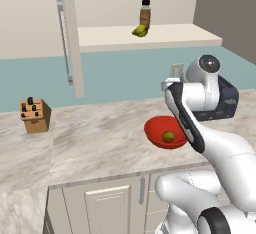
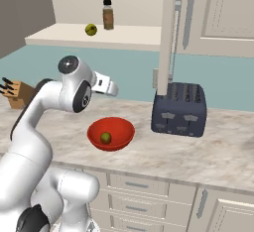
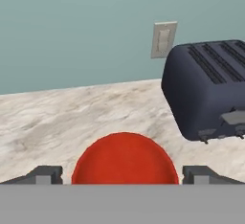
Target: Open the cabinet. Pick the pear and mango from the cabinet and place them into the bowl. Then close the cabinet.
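1 fruit, the mango (image 1: 168, 137), lay in the red bowl (image 1: 155, 130) on the worktop (image 1: 90, 138); 1 pear (image 1: 140, 30) sat on the cabinet (image 1: 70, 33) shelf beside 1 bottle (image 1: 145, 14). Hand (image 3: 122, 175) hovered open and empty over the bowl. Reaching up risked toppling the bottle or rolling the pear off

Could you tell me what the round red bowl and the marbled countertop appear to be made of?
The round red bowl looks like glazed ceramic or plastic: plain, with a glossy sheen. The marbled countertop looks like polished stone, beige with grey veining, possibly laminate.
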You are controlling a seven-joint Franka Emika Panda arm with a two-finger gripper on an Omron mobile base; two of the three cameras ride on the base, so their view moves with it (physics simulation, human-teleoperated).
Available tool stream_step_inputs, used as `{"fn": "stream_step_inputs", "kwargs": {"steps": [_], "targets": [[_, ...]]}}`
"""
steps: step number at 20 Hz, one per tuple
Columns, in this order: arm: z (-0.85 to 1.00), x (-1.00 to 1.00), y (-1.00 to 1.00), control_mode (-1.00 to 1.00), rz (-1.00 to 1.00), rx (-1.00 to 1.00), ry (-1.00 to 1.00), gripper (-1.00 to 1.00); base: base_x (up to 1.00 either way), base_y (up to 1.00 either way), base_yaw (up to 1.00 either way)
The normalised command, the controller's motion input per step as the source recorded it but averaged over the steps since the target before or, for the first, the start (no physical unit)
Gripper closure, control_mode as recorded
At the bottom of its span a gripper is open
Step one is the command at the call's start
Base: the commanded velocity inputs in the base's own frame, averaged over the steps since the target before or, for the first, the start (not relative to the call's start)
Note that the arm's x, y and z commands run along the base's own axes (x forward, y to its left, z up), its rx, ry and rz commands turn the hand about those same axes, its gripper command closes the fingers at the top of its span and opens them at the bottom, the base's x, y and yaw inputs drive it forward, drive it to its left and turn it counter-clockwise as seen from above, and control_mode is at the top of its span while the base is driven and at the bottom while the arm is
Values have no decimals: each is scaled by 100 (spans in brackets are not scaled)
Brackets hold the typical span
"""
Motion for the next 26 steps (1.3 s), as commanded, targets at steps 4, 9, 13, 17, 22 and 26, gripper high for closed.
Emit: {"fn": "stream_step_inputs", "kwargs": {"steps": [4,9,13,17,22,26], "targets": [[51,0,9,-100,5,0,0,-100,0,0,0],[46,0,20,-100,7,0,0,-100,0,0,0],[57,0,11,-100,3,0,-1,-100,0,0,0],[53,2,13,-100,2,0,-2,-100,0,0,0],[50,16,14,-100,1,0,-3,-100,0,0,0],[39,30,13,-100,1,0,-3,-100,0,0,0]]}}
